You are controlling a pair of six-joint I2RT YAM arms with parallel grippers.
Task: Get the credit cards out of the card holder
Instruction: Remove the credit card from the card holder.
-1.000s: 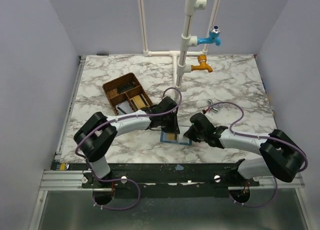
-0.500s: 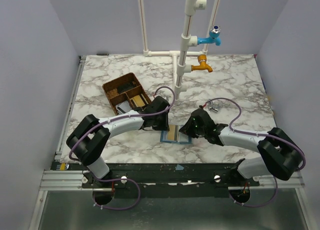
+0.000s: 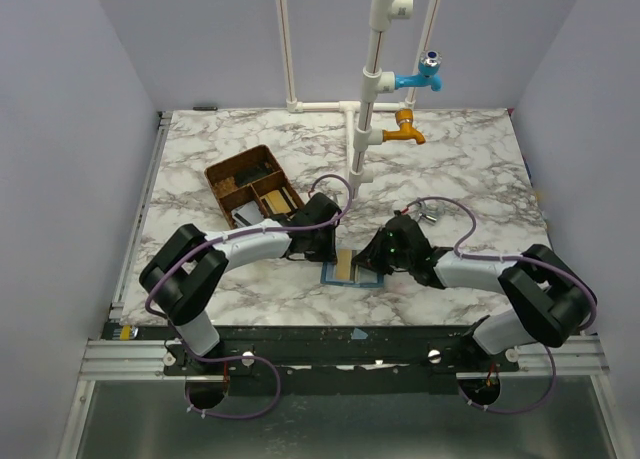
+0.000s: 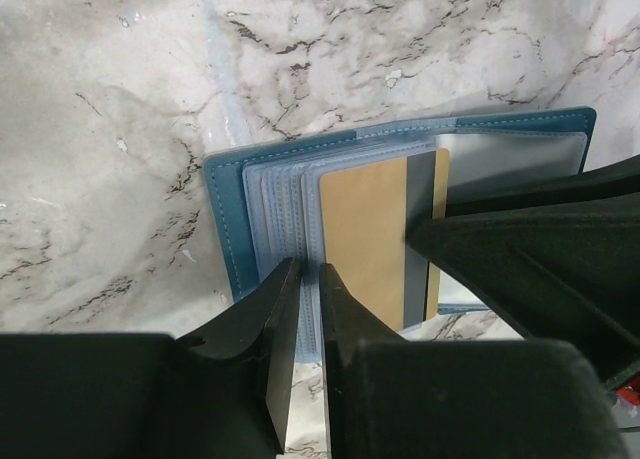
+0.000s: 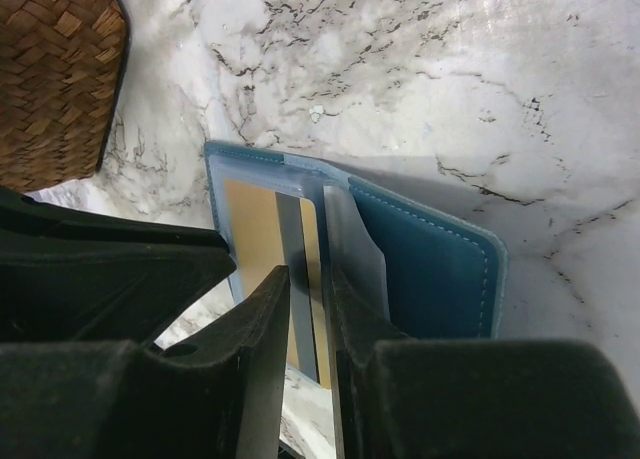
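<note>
Enclosure: plain lavender walls (image 3: 70,129) close in three sides of the bench; the light is even.
Bench: marble-pattern top (image 3: 470,169), flat and smooth. Judged slippery, so an unpinned thin holder would slide.
Pipe stand: white tubing (image 3: 372,99) carrying a blue and an orange tap, behind and right of the tray, well apart from it.
Tray (landmark): brown woven tray (image 3: 235,158), divided into compartments.
Card holder: blue card holder (image 4: 225,219), lying open and flat on the bench, near the tray, in front of it and to its right.
Card: tan card (image 4: 365,239) with a grey stripe, lying among the holder's clear pockets. How far out it is cannot be told.
Left claw: left claw (image 4: 308,269) closed to a slit, apparently pinching the clear pocket leaves on the holder's tray side.
Right claw: right claw (image 5: 310,271) on the side away from the tray, jaws slightly apart over the card, not clamped.
Step in hand: judged to be drawing out this card.
Procedure: pin the holder with the left claw. Close the right claw on the card alone, not the clear leaf. Pull low and straight along the pocket, away from the tray. Stop if the holder drags.
</note>
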